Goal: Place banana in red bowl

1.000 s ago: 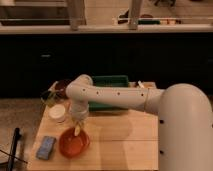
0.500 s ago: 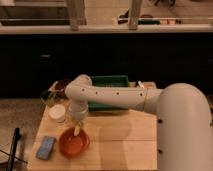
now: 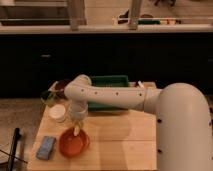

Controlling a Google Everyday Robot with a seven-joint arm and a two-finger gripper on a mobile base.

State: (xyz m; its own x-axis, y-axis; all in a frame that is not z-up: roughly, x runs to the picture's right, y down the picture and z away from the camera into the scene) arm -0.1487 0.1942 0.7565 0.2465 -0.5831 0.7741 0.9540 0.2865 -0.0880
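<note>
1. One gripper (image 3: 77, 126) hangs at the end of the white arm (image 3: 107, 96), pointing down over the far rim of the red bowl (image 3: 73, 143); whether it is released or clenched cannot be told.
2. Banana (image 3: 77, 130): a small pale yellow piece at the gripper's tip, just above the bowl's rim; contact with the bowl cannot be told.
3. Red bowl: round, glossy, on the wooden table (image 3: 115, 140) near its front left corner.
4. Blue sponge-like block (image 3: 45, 148): just left of the bowl.
5. White cup (image 3: 57, 113): behind the bowl, beside the arm.
6. Green tray (image 3: 111, 84): at the table's far edge, partly hidden by the arm.
7. Dark brownish-red bowl (image 3: 62, 85): at the far left corner.
</note>
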